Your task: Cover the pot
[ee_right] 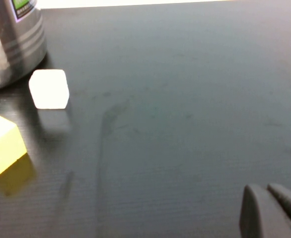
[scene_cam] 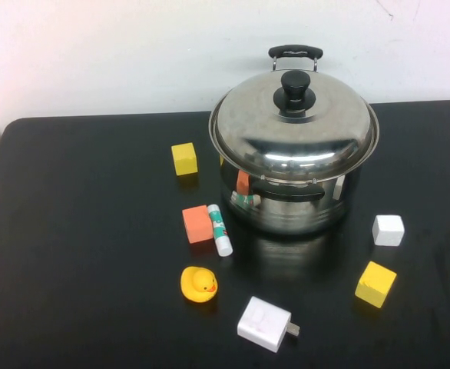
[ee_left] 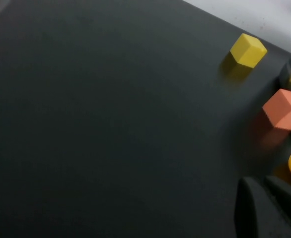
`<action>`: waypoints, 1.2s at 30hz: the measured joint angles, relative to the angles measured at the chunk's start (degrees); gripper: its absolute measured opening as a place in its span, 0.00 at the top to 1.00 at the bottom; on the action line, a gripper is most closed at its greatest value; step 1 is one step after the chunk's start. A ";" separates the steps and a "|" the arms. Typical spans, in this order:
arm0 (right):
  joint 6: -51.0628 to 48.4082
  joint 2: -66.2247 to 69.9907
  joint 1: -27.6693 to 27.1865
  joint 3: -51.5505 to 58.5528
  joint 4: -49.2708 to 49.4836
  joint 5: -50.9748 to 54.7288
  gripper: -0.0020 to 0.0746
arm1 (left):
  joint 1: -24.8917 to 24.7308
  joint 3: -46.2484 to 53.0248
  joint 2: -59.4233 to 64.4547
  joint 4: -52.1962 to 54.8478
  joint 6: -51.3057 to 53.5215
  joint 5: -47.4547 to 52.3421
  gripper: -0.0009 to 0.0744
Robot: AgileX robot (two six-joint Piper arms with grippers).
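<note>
Shiny round steel pot (scene_cam: 294, 196) at table's 1 o'clock, domed steel lid (scene_cam: 294, 127) already on (task looks done). Left gripper (ee_left: 264, 208) and right gripper (ee_right: 272, 210) well above table, fingers together, empty. Next: stay parked.

**Black worktop against a pale wall**

A matte black worktop (scene_cam: 79, 254) fills about the lower two-thirds of the high view, its surface faintly glossy and catching soft reflections. Behind the worktop's far edge rises a plain, off-white wall (scene_cam: 117, 54), evenly lit, with a thin dark crack near its upper right. At the worktop's left edge a pale strip shows.
</note>
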 joint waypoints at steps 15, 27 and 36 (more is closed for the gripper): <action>0.00 0.00 0.00 0.00 0.00 0.00 0.98 | 0.00 0.00 0.00 -0.12 14.34 -0.78 0.99; 0.00 0.00 0.00 0.00 0.00 0.00 0.98 | 0.00 0.00 0.00 -0.12 18.34 -0.78 0.99; 0.00 0.00 0.00 0.00 0.00 0.00 0.98 | 0.00 0.00 -0.11 -0.21 18.46 -0.68 0.99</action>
